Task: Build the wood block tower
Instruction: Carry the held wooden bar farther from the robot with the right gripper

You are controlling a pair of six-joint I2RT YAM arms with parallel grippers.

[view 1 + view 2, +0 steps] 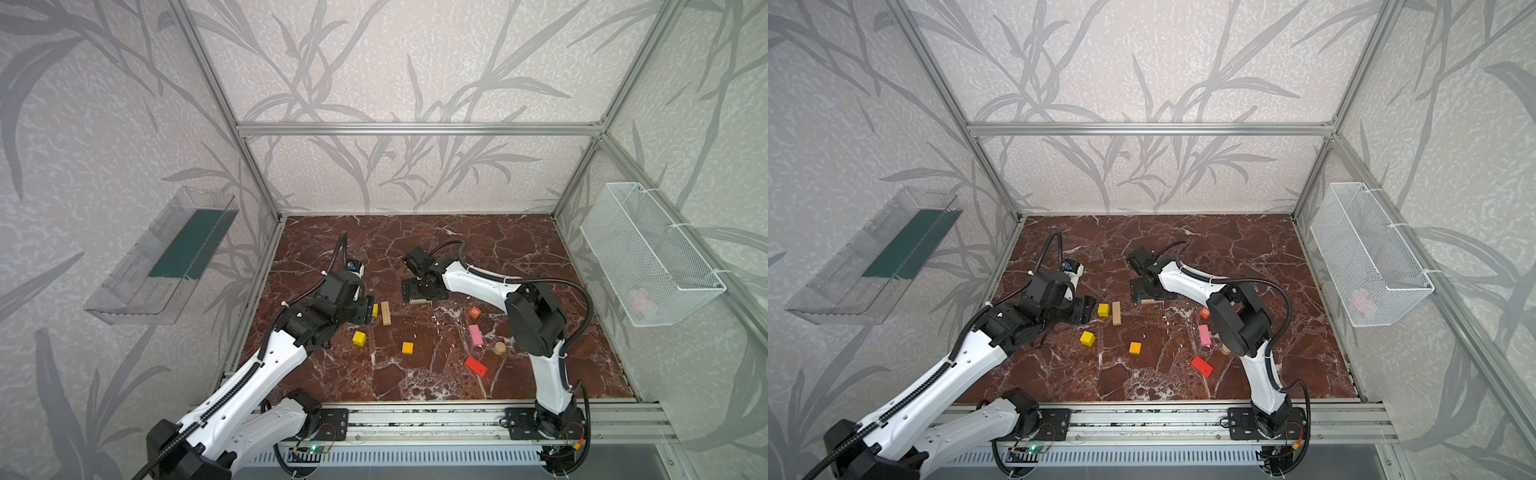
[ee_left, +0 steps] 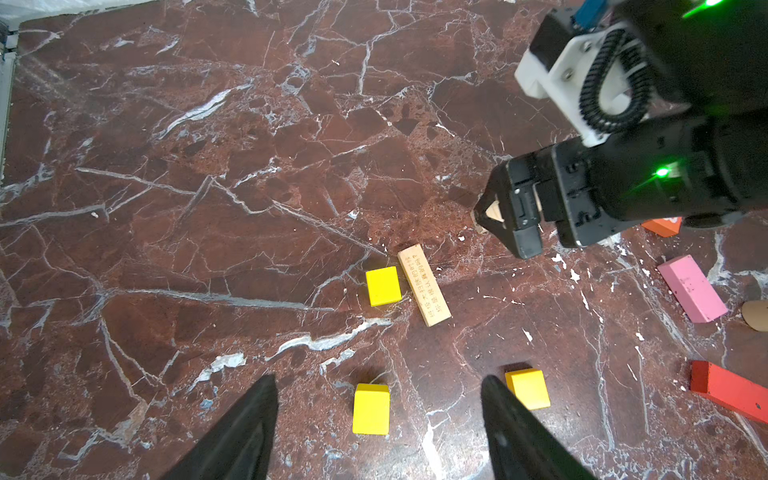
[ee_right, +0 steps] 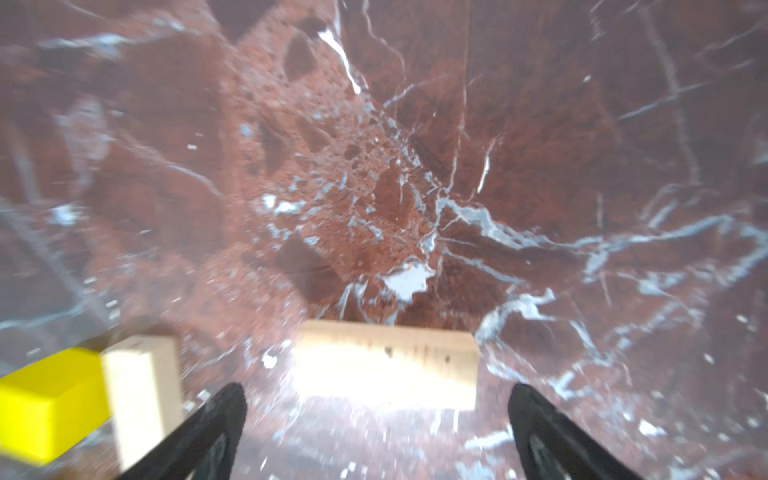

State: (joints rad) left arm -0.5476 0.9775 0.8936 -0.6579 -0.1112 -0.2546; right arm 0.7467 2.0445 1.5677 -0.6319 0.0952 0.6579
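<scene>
The wood blocks lie singly on the marble table [image 1: 415,249]; no tower is in view. My left gripper [image 2: 379,377] hovers open and empty, with a yellow cube [image 2: 371,409] on the table below the gap between its fingers. A second yellow cube [image 1: 375,309] lies beside a tan plank [image 1: 386,313]. My right gripper [image 3: 377,386] is open low over another tan plank [image 3: 386,365], which rests on the table just past its fingertips. An orange cube [image 1: 407,348], orange-red cube [image 1: 475,311], pink brick [image 1: 476,335], red brick [image 1: 476,366] and tan cylinder [image 1: 499,348] lie to the right.
A clear plastic bin [image 1: 166,257] hangs on the left wall. A white wire basket [image 1: 648,253] hangs on the right wall. Aluminium frame posts border the table, and a rail [image 1: 415,419] carrying both arm bases runs along the front edge.
</scene>
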